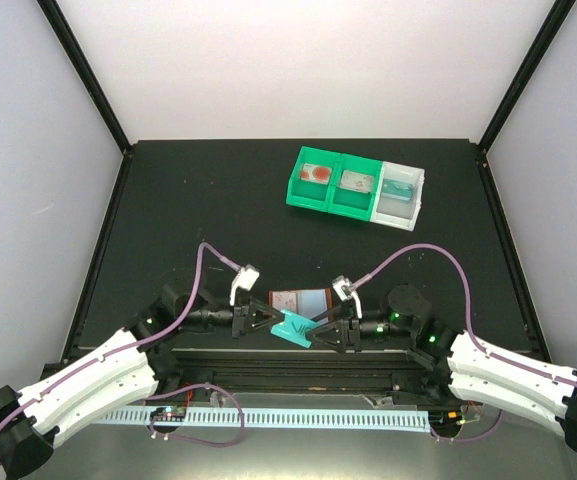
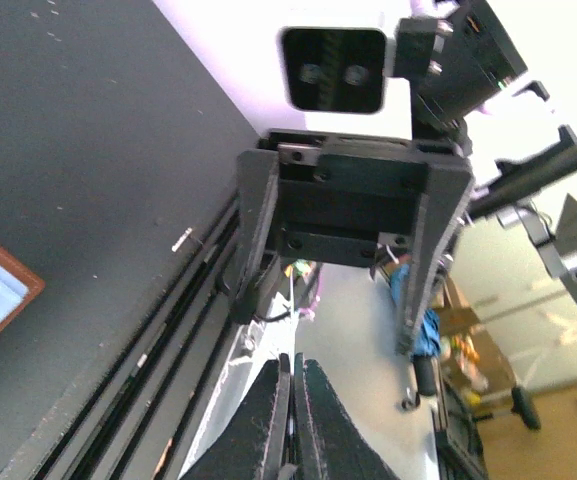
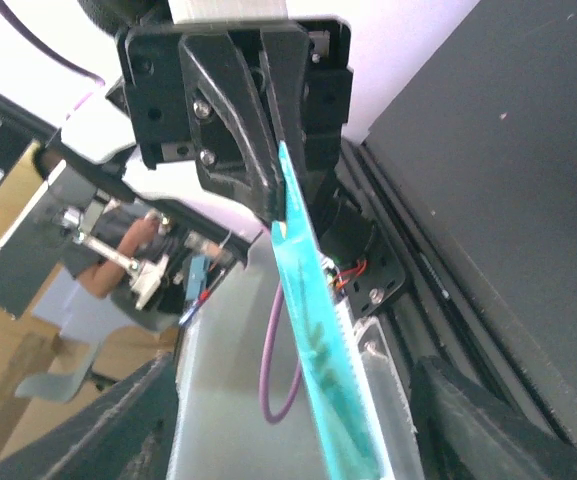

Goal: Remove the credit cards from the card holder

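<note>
My L gripper is clenched on one end of a teal credit card, holding it on edge in the air over the near edge of the table. My R gripper is released: jaws spread wide either side of the card's other end, w/ gaps on both sides. The card holder lies open on the table just behind both grippers, brown rim, pale inside. Green & white bins sit together at the back, a bit R of centre.
</note>
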Robot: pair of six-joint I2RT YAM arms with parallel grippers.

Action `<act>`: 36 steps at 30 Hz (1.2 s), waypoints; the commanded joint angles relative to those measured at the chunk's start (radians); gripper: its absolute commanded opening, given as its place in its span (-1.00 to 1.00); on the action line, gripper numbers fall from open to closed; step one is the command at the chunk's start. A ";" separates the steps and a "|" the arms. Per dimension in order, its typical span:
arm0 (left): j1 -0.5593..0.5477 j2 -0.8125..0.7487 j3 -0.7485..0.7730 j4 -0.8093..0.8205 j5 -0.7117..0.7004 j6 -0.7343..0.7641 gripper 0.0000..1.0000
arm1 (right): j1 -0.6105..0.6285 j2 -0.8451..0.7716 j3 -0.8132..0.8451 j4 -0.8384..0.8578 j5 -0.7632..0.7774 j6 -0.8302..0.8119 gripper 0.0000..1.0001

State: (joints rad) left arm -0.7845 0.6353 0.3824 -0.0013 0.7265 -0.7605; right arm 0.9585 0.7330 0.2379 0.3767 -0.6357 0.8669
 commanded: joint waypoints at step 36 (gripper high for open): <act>0.005 -0.139 -0.077 0.160 -0.408 -0.278 0.55 | -0.003 -0.038 0.077 -0.057 0.322 0.070 -0.98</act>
State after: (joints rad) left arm -0.7845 0.5430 0.2562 0.2958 0.4088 -1.0969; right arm 0.9585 0.7395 0.2295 0.5171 -0.4091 1.0878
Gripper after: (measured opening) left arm 0.610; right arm 0.019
